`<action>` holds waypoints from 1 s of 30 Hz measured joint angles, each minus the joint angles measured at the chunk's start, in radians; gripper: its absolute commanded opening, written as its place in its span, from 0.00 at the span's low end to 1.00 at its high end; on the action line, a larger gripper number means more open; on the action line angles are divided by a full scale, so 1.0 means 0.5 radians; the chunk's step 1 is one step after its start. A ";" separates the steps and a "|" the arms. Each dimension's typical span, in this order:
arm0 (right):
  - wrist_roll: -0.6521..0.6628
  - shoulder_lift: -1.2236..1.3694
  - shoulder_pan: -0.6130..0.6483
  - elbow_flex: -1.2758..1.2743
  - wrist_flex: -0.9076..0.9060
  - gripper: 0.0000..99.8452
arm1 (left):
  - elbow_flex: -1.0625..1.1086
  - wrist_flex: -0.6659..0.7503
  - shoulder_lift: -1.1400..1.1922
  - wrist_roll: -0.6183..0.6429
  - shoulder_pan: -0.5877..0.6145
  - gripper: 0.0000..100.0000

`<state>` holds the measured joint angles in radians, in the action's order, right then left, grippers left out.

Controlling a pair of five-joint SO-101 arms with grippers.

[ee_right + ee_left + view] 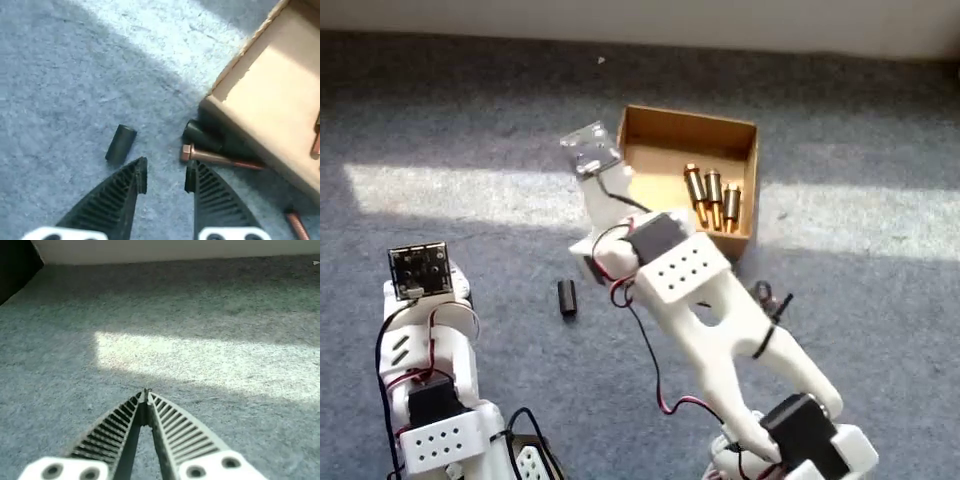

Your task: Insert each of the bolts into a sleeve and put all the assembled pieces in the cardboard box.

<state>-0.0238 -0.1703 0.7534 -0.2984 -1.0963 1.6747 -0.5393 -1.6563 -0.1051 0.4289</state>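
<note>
While the cardboard box (655, 165) holds three assembled pieces (712, 197), one black sleeve (120, 143) lies loose on the carpet (60, 75) and a bolt (220, 159) lies just beside the box's wall (a second sleeve (200, 136) next to it). The right gripper (165, 177) is spread nearby; the left gripper (146, 396) is pressed together.

A hard band of sunlight crosses the carpeted surface (470, 190) in the high view and lights the cardboard box (655, 165); the rest lies in even shade. In the left wrist view the band glares pale. At the box's corner, deep shadow darkens a sleeve (200, 135) and a bolt (220, 159).
</note>
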 measured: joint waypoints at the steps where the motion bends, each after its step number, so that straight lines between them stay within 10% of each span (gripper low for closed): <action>1: -0.040 0.083 0.055 0.000 0.000 0.12 | 0.000 0.000 0.000 0.021 0.006 0.01; 30: -0.141 1.249 0.307 0.614 0.000 0.11 | 0.000 0.009 0.000 0.043 0.018 0.01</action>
<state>-0.0944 0.4542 0.9068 0.0084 -1.0963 1.6747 -0.5347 -1.6563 -0.0836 0.4381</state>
